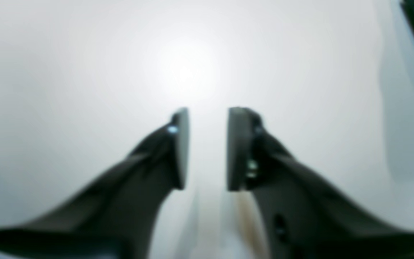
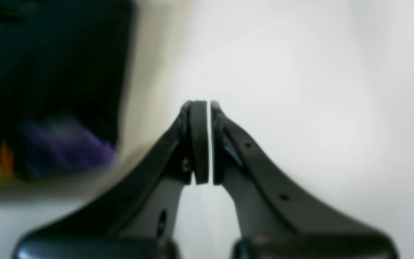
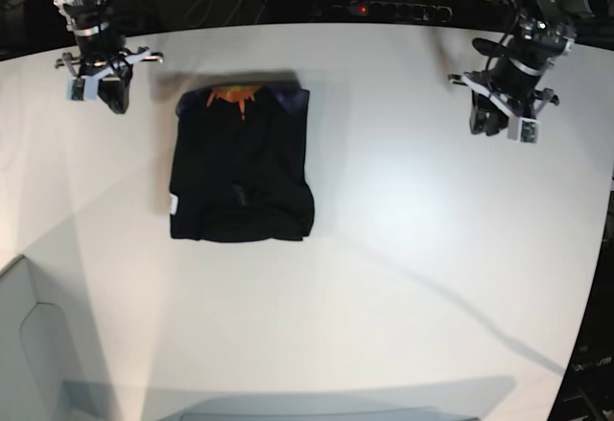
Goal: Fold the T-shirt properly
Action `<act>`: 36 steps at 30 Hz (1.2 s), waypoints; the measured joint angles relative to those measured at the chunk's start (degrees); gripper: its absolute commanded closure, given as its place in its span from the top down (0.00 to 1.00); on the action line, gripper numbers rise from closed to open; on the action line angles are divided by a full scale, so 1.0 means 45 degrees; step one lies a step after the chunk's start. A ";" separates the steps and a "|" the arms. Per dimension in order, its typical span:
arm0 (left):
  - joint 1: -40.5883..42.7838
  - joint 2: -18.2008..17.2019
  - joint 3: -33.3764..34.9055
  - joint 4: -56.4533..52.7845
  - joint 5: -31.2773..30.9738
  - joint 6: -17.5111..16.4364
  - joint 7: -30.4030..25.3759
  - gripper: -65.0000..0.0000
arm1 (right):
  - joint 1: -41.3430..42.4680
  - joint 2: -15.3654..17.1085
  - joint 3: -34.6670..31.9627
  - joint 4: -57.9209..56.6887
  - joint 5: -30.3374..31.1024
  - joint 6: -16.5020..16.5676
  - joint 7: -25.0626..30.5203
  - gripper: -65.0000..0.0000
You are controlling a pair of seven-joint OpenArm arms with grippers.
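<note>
The T-shirt (image 3: 242, 164) is lying on the white table (image 3: 422, 248), left of centre and toward the far side in the base view. It's folded into a compact, roughly rectangular black bundle. An orange mark (image 3: 230, 96) shows at the neck on the far edge, and a little white tag (image 3: 174, 203) sticks out on its left edge down near the front corner.

Neither arm is touching it. The right gripper (image 2: 209, 142) hangs over bare table at the far left corner, just left of the shirt's far end. Its pads are basically pressed together with only a sliver of light between them, nothing pinched. In its wrist view the shirt fills the upper left as a dark blur with an orange smear low down.

The left gripper (image 1: 207, 147) is way over on the far right side of the table, well apart from the shirt. Its two pads stand a bit apart with a clear gap showing white table through it, so partly open and holding nothing. A thin dark strip of something sits at the top right edge of its view, too blurry to tell what.
</note>
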 measured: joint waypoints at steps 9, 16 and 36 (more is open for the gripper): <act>0.3507 0.1112 -0.2157 0.0165 -0.0661 0.0073 -0.0155 0.00 | -0.3497 -0.0325 0.0894 0.0879 0.0019 0.0010 0.0087 0.00; 0.5906 0.1642 -0.2127 0.0136 -0.0709 0.0141 -0.0238 0.00 | -0.5911 0.0733 -0.0418 0.0136 0.0058 0.0024 0.0170 0.00; -0.0170 0.1039 0.2302 -1.7306 0.4653 0.0146 -0.8602 0.00 | 0.0126 0.3487 -0.8189 -1.7267 0.0015 -0.3823 0.8922 0.00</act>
